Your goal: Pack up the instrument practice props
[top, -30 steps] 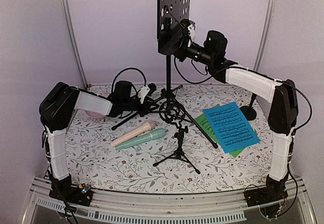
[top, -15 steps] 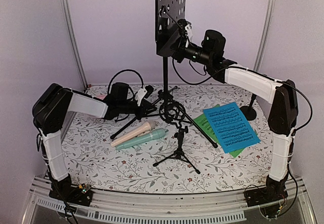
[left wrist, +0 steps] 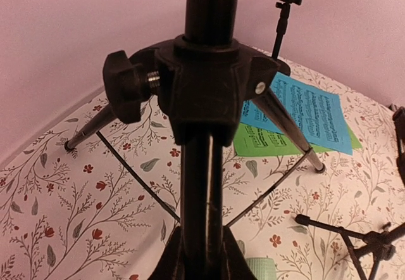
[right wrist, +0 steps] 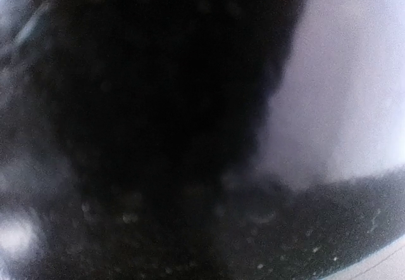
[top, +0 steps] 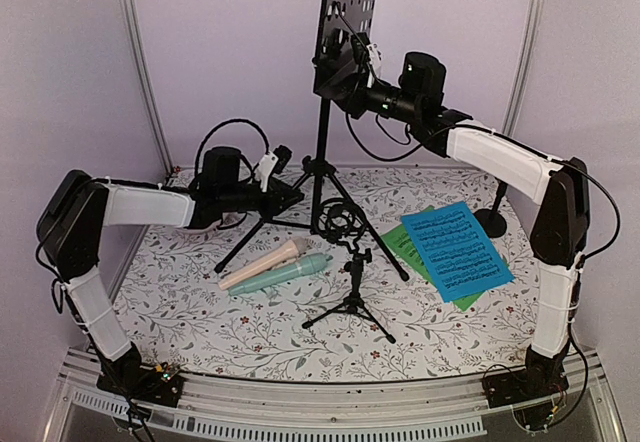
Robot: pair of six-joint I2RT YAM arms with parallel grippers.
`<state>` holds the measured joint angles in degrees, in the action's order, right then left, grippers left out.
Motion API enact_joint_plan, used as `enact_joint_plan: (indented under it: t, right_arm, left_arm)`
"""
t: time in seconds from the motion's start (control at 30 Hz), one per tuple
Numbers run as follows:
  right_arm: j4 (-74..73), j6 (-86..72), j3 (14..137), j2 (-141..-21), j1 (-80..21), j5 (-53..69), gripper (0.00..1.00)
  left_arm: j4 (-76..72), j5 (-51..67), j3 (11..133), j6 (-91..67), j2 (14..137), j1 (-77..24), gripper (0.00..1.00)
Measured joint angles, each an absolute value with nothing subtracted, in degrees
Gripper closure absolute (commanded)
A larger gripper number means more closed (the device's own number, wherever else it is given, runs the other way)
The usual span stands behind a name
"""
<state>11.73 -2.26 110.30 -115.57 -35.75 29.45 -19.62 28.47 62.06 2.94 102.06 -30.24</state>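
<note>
The black perforated music rack (top: 350, 2) stands tilted at the back on its pole (top: 321, 142) and tripod legs. My right gripper (top: 336, 70) is shut on the rack's lower edge; its wrist view is only a dark blur. My left gripper (top: 287, 196) is shut on a tripod leg (left wrist: 205, 191) just below the hub (left wrist: 209, 83). The beige microphone (top: 265, 263) and mint microphone (top: 283, 275) lie side by side at front left. A small black microphone tripod (top: 352, 300) stands near them. The blue music sheet (top: 457, 249) lies over the green one (top: 404, 248).
A black ring-shaped mount (top: 338, 220) sits by the rack's legs. A thin black stand with a round base (top: 491, 222) is at the right wall. Cables loop off both wrists. Purple walls close in the back and sides of the floral tabletop (top: 180, 312).
My left gripper closed on the tripod leg and rose. The rack leaned to the right in my right gripper.
</note>
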Motion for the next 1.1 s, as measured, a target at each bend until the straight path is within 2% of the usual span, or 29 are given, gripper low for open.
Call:
enact_joint_plan:
  t: [0.47,0.77,1.1]
  right_arm:
    - [6.96,-6.02,113.03,-116.60,-36.95,28.80,1.00]
    - [2.59,-9.06,119.02,-118.10,-37.52,28.34,1.00]
    - [2.39,-8.82,119.33,-117.67,-37.80,28.10,1.00]
  left_arm:
    - [-26.81,27.22,63.94,-0.73,97.58,-30.76,1.00]
    - [-25.78,25.91,66.52,-3.49,96.01,-31.20,1.00]
    - [-26.11,25.89,66.67,-4.47,95.26,-31.33,1.00]
